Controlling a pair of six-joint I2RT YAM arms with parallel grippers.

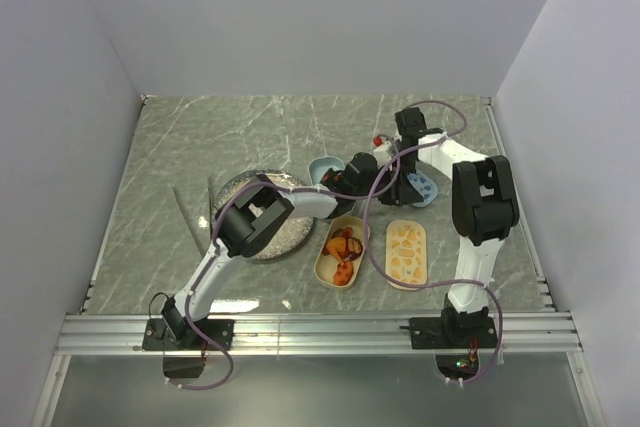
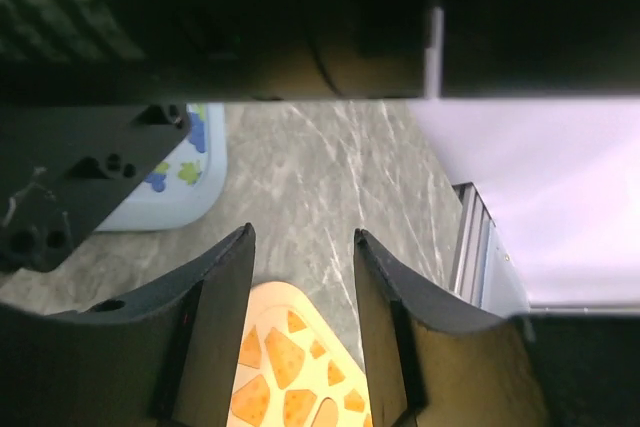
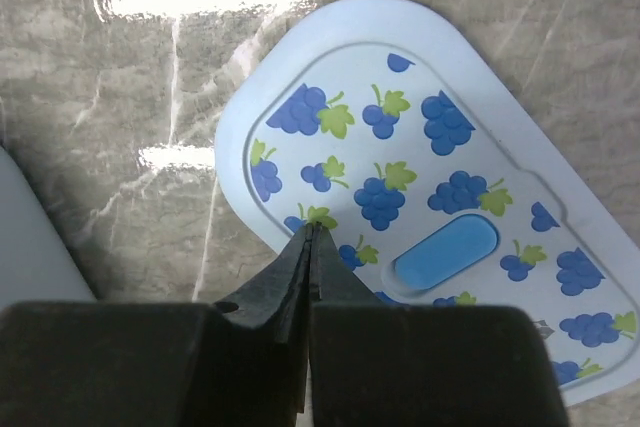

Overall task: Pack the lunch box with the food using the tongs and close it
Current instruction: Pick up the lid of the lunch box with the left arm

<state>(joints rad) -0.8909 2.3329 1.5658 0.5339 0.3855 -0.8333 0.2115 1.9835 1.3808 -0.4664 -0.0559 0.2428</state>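
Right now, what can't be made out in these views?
- Top view: light blue tub mostly behind the left arm; contents hidden.
- Top view: food in the beige tub too small to count.
- Top view: small red object too small to identify.
- Right wrist view: shut right claw over the grape lid; contact unclear.
- Left wrist view: orange-patterned lid cut off by bottom edge.

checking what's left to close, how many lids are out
2. A cream lid with orange wedges lies right of the yellow food tub; a pale blue grape-print lid lies farther back, under the shut right gripper. The arms may hide more.
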